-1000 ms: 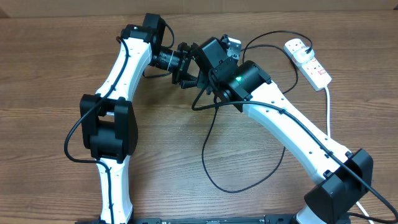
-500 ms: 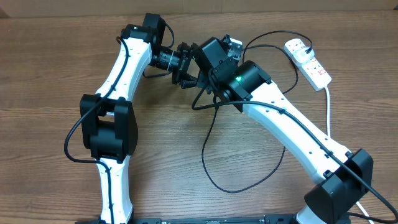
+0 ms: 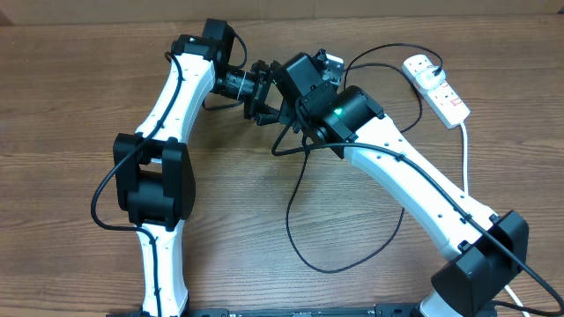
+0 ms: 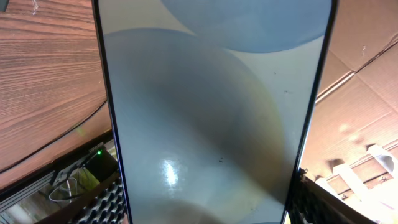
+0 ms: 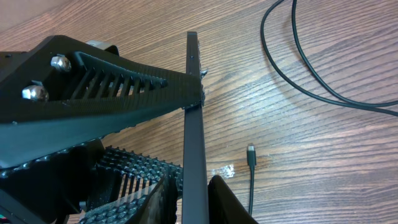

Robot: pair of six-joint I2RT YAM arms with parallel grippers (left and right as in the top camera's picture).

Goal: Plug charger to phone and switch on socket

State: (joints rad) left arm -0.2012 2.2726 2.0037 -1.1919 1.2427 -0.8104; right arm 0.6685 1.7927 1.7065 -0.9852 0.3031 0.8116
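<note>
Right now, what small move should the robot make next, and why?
Probably close the right hand snugly on the phone: its fingers flank the phone's thin edge, while the left hand grips it across its width. The charger connector lies loose on the table, not yet plugged in.

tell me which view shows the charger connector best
Right wrist: the connector lies in plain sight on the table, unplugged. Overhead shows the cable looping, but its tip can't be picked out. Left wrist is filled by the phone; no connector.
</note>
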